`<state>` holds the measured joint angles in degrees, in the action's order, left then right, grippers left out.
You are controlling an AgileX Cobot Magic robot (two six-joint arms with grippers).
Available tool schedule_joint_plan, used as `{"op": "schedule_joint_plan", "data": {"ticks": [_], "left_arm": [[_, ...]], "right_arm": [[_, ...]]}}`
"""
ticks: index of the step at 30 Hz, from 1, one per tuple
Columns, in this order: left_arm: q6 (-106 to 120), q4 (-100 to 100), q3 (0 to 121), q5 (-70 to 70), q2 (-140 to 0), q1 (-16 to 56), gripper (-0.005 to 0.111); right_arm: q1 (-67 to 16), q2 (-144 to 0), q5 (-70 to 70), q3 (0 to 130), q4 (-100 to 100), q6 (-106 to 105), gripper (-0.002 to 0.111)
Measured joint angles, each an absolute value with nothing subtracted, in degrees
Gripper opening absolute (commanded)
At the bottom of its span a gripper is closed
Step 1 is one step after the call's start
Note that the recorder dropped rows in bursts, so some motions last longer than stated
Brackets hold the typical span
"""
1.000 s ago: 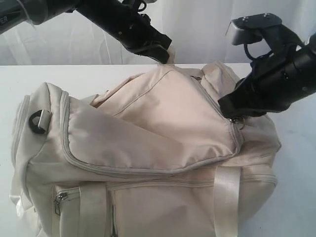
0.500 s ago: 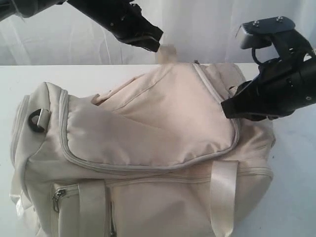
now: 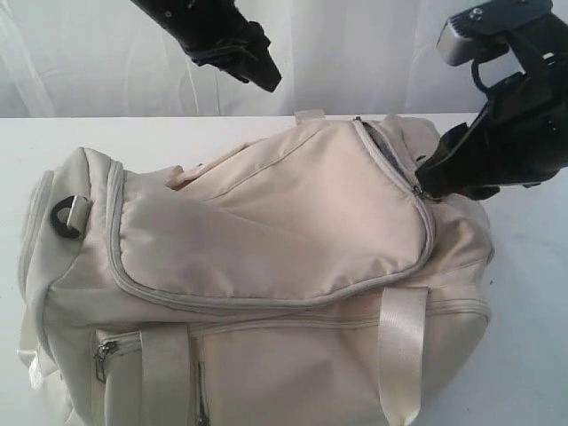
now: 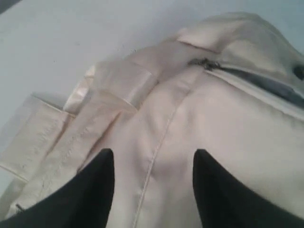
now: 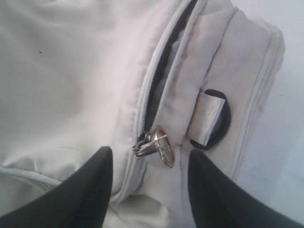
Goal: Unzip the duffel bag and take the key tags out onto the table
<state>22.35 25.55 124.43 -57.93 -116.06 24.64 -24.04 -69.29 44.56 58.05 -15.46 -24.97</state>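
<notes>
The cream duffel bag (image 3: 266, 231) lies on the white table (image 3: 532, 346) and fills most of the exterior view. Its top zipper is parted for a short stretch on the right, showing dark lining (image 5: 161, 61). The metal zipper pull (image 5: 159, 145) with its ring rests at the end of that gap, free between my right gripper's (image 5: 149, 161) open fingers. My right gripper (image 3: 432, 184) hovers just beside the pull (image 3: 417, 190). My left gripper (image 3: 266, 82) hangs open above the bag's far side, over fabric and a satin strap (image 4: 118, 83). The key tags are hidden.
A black D-ring (image 5: 219, 118) sits on the bag's end panel beside the zipper pull. Another D-ring (image 3: 64, 217) is at the bag's left end. A front pocket zipper (image 3: 106, 355) and two straps (image 3: 399, 355) face the camera. A white curtain (image 3: 355, 53) hangs behind.
Both grippers opened and lifted. The left let go of the cream tab at the bag's back; the right let go of the zipper pull. The bag's top sank back down.
</notes>
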Motion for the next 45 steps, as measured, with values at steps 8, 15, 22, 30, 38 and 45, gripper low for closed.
{"op": "schedule_joint_plan", "data": {"ticks": [8,15,22,30,38,45], "left_arm": [[22.76,23.3,124.43,-64.73,-115.92,24.64,0.047],[22.66,22.78,122.16,-64.73,-112.67,24.64,0.045],[22.66,19.98,106.78,-64.73,-103.81,22.65,0.045],[24.49,21.11,85.46,-60.17,-87.13,21.89,0.045],[25.61,21.46,67.53,-49.35,-71.18,21.89,0.045],[25.76,21.46,60.44,-40.65,-64.19,21.89,0.045]], "right_arm": [[-24.04,-70.17,44.33,58.05,-7.67,-24.97,0.046],[-24.04,-71.79,43.36,57.94,-2.15,-31.72,0.046],[-24.04,-72.05,41.82,57.49,-0.59,-33.83,0.041],[-24.04,-72.19,41.23,57.49,-5.95,-37.61,0.037],[-24.04,-74.62,39.4,55.85,-6.72,-43.41,0.037],[-24.04,-75.35,33.63,53.56,-7.21,-44.68,0.037]]}}
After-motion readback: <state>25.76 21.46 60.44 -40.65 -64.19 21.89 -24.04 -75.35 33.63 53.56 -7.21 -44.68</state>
